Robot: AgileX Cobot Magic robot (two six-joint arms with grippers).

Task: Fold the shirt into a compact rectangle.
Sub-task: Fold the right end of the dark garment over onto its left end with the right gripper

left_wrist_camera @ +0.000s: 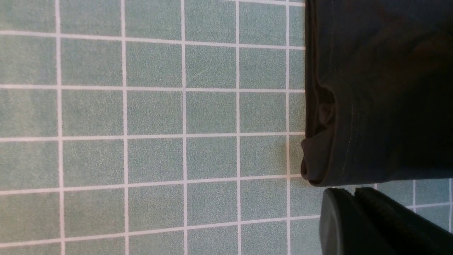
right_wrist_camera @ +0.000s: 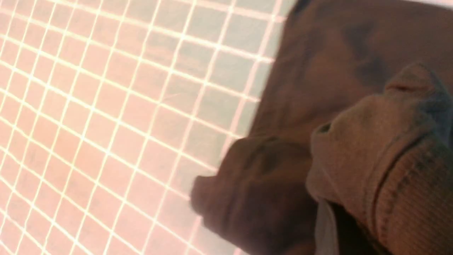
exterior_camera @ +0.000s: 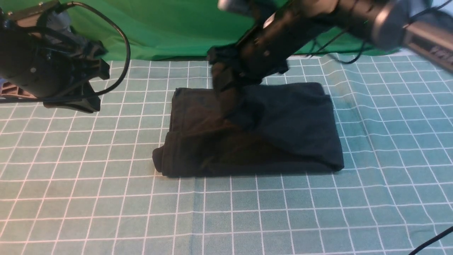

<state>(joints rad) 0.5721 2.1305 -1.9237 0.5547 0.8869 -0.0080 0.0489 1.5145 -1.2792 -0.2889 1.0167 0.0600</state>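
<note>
Black shirt (exterior_camera: 283, 127) lies folded on the checked bench (exterior_camera: 106, 198), long axis running left to right; right claw (exterior_camera: 228, 109) pinches its cloth, left claw (exterior_camera: 83, 104) clenched empty.

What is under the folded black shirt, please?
The shirt lies on the green checked cloth, which shows around its edges. Whether anything else lies beneath cannot be seen: the folded fabric covers that part.

1. We see the shirt (exterior_camera: 293, 120), black and soft, folded into a rough rectangle on the middle of the bench (exterior_camera: 106, 198).
2. Its near left corner bulges in a roll; a fold on top stands raised.
</note>
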